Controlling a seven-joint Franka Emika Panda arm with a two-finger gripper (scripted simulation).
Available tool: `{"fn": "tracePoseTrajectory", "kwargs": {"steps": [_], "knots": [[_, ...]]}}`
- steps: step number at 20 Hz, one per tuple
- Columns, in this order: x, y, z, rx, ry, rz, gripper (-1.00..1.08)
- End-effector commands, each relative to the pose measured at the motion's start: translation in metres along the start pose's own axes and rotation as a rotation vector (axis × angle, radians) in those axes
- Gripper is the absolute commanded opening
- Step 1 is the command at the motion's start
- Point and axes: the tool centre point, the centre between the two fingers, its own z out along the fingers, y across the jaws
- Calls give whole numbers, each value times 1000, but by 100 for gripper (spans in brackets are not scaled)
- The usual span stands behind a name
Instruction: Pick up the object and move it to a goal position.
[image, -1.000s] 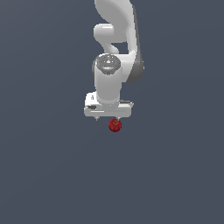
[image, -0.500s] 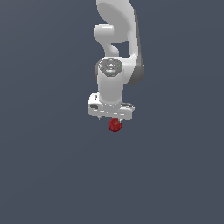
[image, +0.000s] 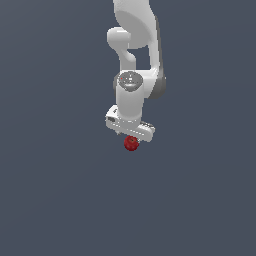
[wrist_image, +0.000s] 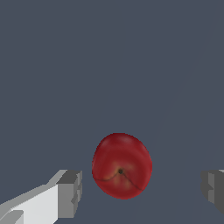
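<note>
The object is a small dark red apple-like ball (image: 131, 143) with a dimple, lying on the flat grey floor. My white gripper (image: 131, 140) hangs straight above it in the exterior view, its hand just over the ball. In the wrist view the ball (wrist_image: 121, 165) sits between my two fingers, closer to one grey fingertip (wrist_image: 70, 192) than to the other, which shows at the frame's edge. There is a gap on both sides of the ball. The gripper (wrist_image: 142, 190) is open and touches nothing.
A plain dark grey floor (image: 55, 190) fills both views. The white arm (image: 135, 35) rises above the gripper in the exterior view. No other objects or goal marker show.
The hand has come down a little toward the ball and turned, so its bar now sits slanted in the exterior view. The ball has not moved.
</note>
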Motion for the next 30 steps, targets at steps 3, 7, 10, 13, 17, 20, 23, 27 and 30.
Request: {"fn": "tracePoseTrajectory", "kwargs": {"steps": [3, 7, 10, 13, 17, 20, 23, 27, 30], "knots": [[-7, -3, 10, 9, 6, 121, 100], [-13, -5, 17, 15, 10, 209, 100], [-16, -5, 21, 18, 13, 261, 100], [-19, -6, 24, 21, 15, 301, 100], [-21, -6, 26, 23, 16, 334, 100], [-21, -6, 27, 24, 17, 344, 100], [-21, -6, 27, 23, 16, 340, 100], [-21, -7, 35, 23, 16, 341, 100], [-22, -6, 48, 23, 17, 343, 100]]}}
